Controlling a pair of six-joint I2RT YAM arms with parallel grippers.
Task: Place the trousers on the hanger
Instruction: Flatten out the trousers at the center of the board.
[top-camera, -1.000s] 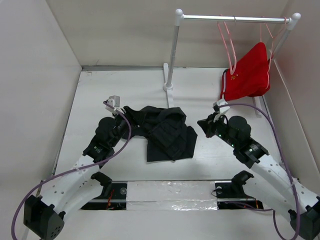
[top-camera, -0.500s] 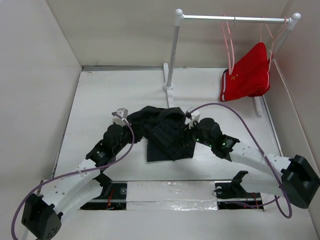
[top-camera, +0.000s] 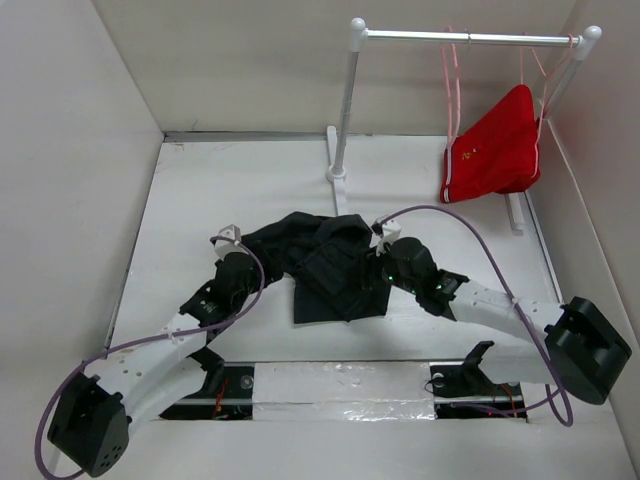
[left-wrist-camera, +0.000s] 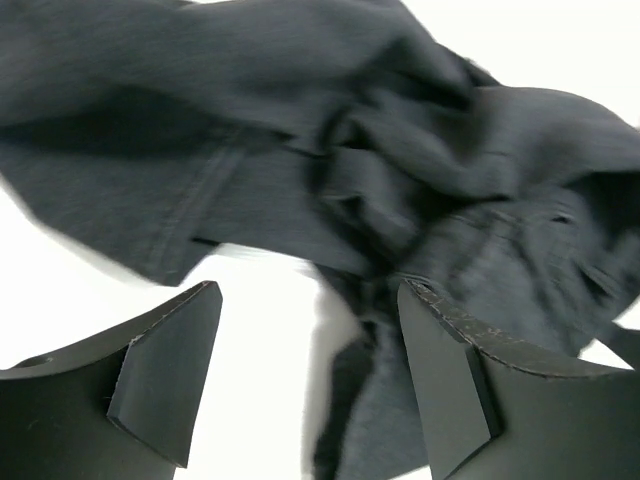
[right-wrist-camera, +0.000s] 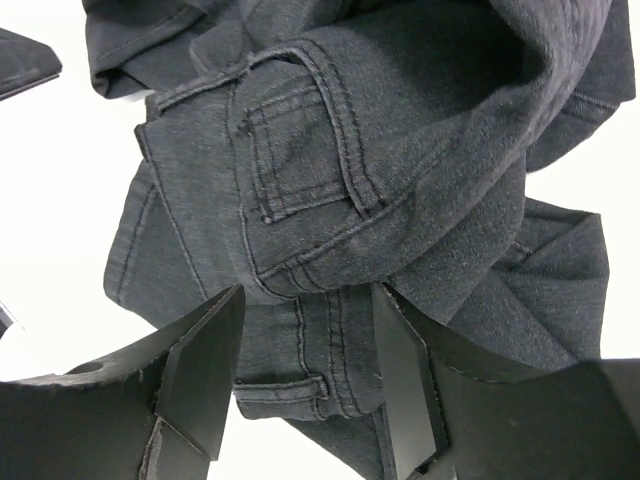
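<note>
The trousers (top-camera: 325, 265) lie crumpled in a dark heap at the middle of the white table. My left gripper (top-camera: 243, 262) is at their left edge. In the left wrist view it (left-wrist-camera: 310, 390) stands open, with dark cloth (left-wrist-camera: 300, 130) ahead and one loose fold running between the fingers. My right gripper (top-camera: 381, 272) is over their right edge. In the right wrist view it (right-wrist-camera: 305, 370) is open, straddling a waistband part with a belt loop (right-wrist-camera: 290, 390) and clamping nothing. The hanger (top-camera: 452, 75), thin and pale pink, hangs bare on the rail.
A white rack has its rail (top-camera: 500, 39) at the back right, a post (top-camera: 345, 100) and a foot (top-camera: 337, 175) behind the heap. Red shorts (top-camera: 495, 145) hang on another pink hanger. Walls close in left, back and right. A taped strip (top-camera: 340, 385) runs along the near edge.
My right arm swung from the right side over to the trousers' right edge and its jaws opened. The left gripper drew back slightly and opened wide.
</note>
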